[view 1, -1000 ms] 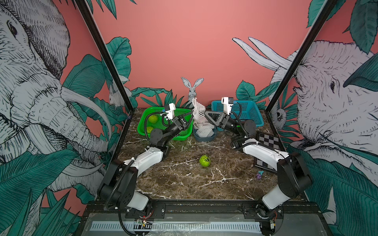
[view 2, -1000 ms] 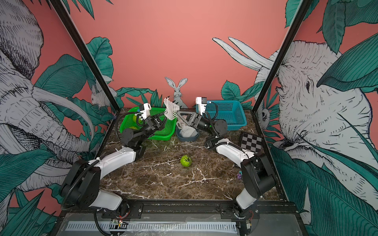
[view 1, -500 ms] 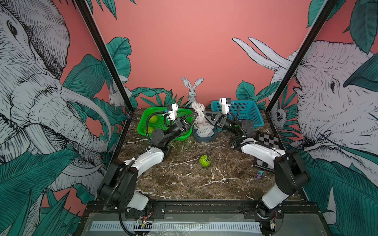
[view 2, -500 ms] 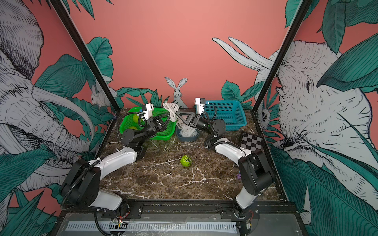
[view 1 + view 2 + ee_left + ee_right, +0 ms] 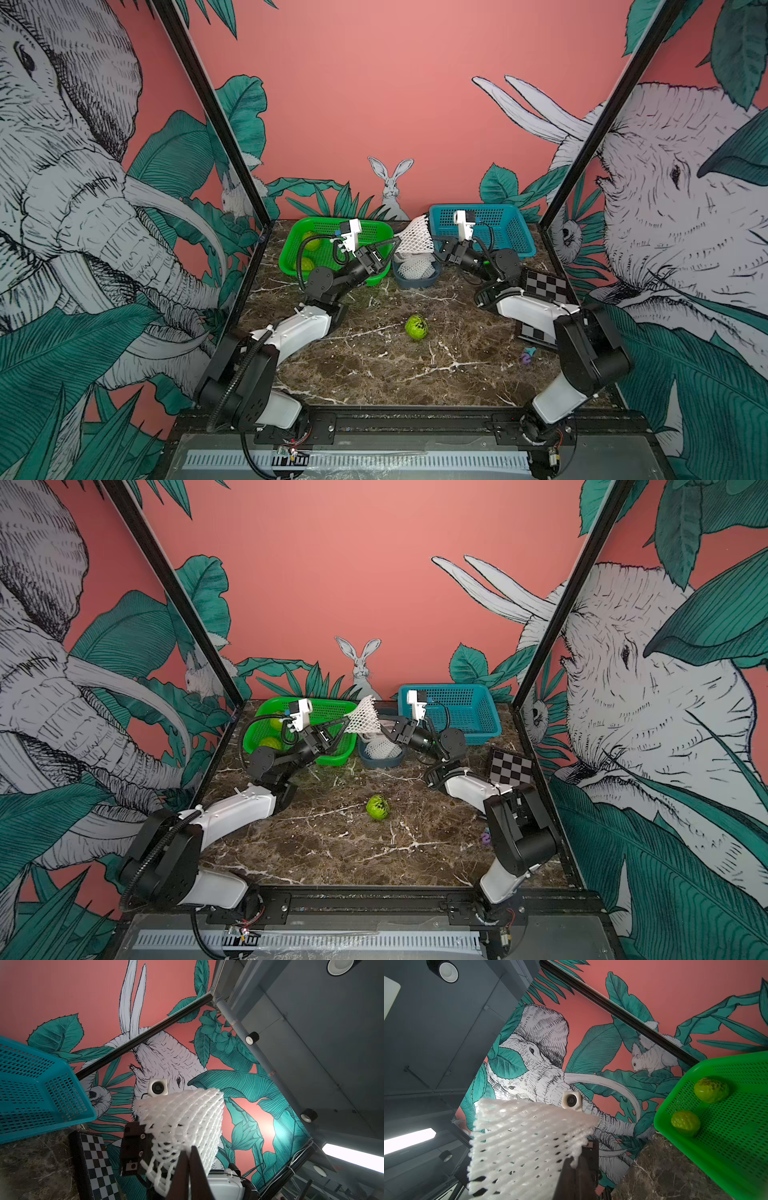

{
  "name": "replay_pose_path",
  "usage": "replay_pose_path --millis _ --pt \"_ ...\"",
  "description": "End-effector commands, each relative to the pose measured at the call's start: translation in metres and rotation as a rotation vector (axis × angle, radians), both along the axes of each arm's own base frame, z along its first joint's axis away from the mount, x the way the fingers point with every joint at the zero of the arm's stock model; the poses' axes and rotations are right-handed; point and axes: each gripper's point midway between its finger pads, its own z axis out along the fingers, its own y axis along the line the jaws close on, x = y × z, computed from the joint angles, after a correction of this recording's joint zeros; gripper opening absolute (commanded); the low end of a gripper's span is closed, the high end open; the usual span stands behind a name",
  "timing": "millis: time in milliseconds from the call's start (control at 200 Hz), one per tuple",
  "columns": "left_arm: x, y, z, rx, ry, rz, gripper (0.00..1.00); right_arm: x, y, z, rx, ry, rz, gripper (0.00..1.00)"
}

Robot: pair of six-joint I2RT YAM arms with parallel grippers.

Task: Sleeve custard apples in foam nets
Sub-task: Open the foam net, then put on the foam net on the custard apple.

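Left gripper pinching foam net edge; right gripper pinching opposite edge; net held aloft.

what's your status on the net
Left end effector and right end effector both shut on white foam mesh net. Bumpy lime-green custard apple bare on marble table. Nothing blocking.

Dark brown marble desk: green basket, grey-blue tub and teal basket in a row along the back edge, checkerboard at the right side, one custard apple loose mid-desk, small purple-and-teal item near the checkerboard.
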Motion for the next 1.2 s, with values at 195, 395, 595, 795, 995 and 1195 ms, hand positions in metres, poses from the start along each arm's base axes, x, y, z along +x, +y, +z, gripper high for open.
replay_pose_path --millis 195,395,595,795,995,1195 --pt "-0.011 0.002 -0.033 0.096 0.052 0.002 0.00 -0.028 -0.009 0.006 -0.012 0.001 0.036 0.00" --pt "-0.014 -0.001 -0.068 0.125 0.127 -0.009 0.00 -0.034 -0.011 -0.029 -0.115 0.065 0.011 0.00" --pt "-0.018 -0.003 -0.094 0.161 0.181 -0.020 0.00 -0.040 -0.014 -0.068 -0.217 0.134 -0.006 0.00" --pt "-0.024 -0.009 -0.113 0.209 0.212 -0.044 0.00 -0.043 -0.017 -0.096 -0.267 0.191 -0.013 0.00" --pt "-0.028 -0.022 -0.135 0.244 0.253 -0.077 0.00 -0.046 -0.015 -0.118 -0.295 0.233 -0.014 0.00" --pt "-0.033 -0.028 -0.152 0.248 0.284 -0.121 0.00 -0.046 -0.014 -0.134 -0.330 0.255 -0.029 0.00"
